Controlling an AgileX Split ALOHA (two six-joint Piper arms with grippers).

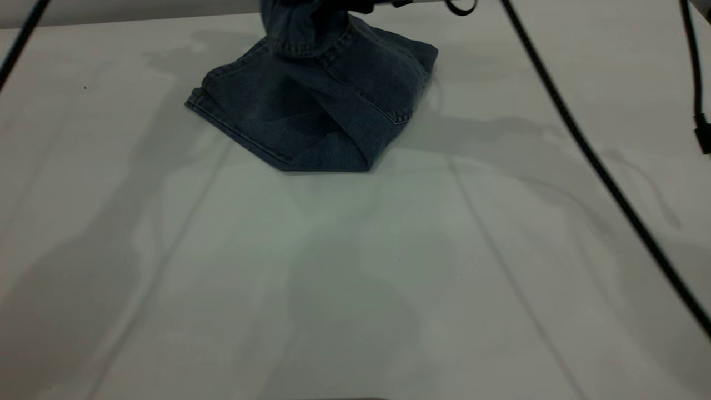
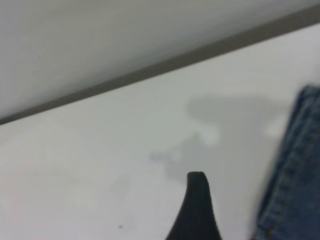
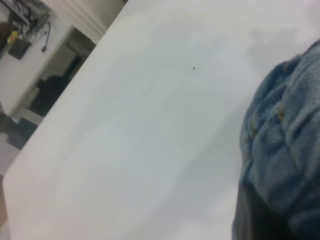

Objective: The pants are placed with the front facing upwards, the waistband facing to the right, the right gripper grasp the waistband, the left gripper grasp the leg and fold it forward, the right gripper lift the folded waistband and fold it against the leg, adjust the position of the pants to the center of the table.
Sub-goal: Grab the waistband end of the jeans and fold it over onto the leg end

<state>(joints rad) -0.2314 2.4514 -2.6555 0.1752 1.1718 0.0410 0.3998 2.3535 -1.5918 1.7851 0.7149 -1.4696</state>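
I see the pants [image 1: 311, 111] lying folded on the far part of the table [image 1: 355, 278], their lower edge flat on the white top. Their upper end, the waistband [image 1: 300, 28], is drawn up off the surface and rises out of the top of the exterior view. A bit of black hardware sits right above it at that edge, but it is cut off, so I cannot say from here which gripper it belongs to.

In the right wrist view, bunched denim fills the near corner, pressed close to the camera; the right gripper is clamped on the fabric.

In the left wrist view, a single dark fingertip [image 2: 196, 210] of the left gripper hangs over bare table, just beside a stitched denim edge. Its other finger is out of view, so I cannot tell the gripper's state.

Black cables [image 1: 583, 144] cross the exterior view in front.
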